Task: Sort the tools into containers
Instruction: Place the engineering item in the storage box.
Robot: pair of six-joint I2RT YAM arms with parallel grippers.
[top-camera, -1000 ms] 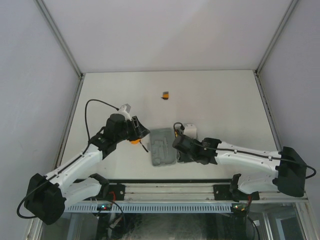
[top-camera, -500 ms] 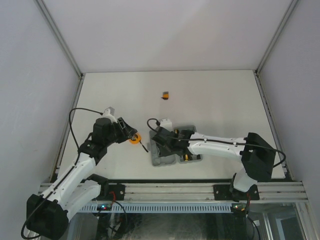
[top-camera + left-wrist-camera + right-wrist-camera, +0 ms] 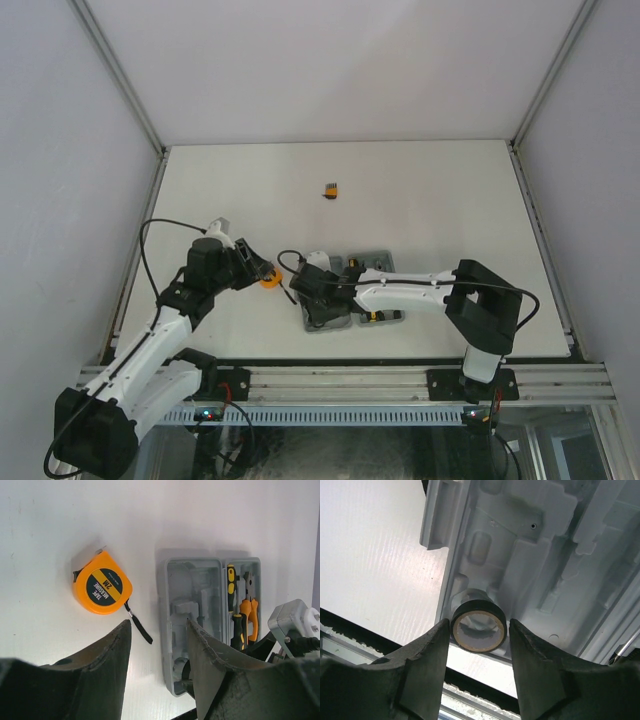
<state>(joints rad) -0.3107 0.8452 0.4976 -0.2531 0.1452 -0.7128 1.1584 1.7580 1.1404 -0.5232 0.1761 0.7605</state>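
My right gripper (image 3: 478,626) is opening and has let go of the small black ring (image 3: 479,608), which lies between its fingers in the round recess at the near left corner of the grey tool case (image 3: 520,555). A second ago this arm sat over the right half of the case. It has since swung across to the left half and come down, so I judge the ring is as good as delivered and has already been let go. My left gripper (image 3: 157,630) is spread apart with nothing in it. It has backed off toward my left, which uncovers the tape measure (image 3: 101,588) lying on the table (image 3: 430,190) just left of the case, with its strap trailing toward the case. The pliers (image 3: 250,615) and both screwdrivers (image 3: 230,587) lie in the right half of the case. That leaves the tape measure and the tiny orange-black block (image 3: 329,189), which lies well away at the far side.
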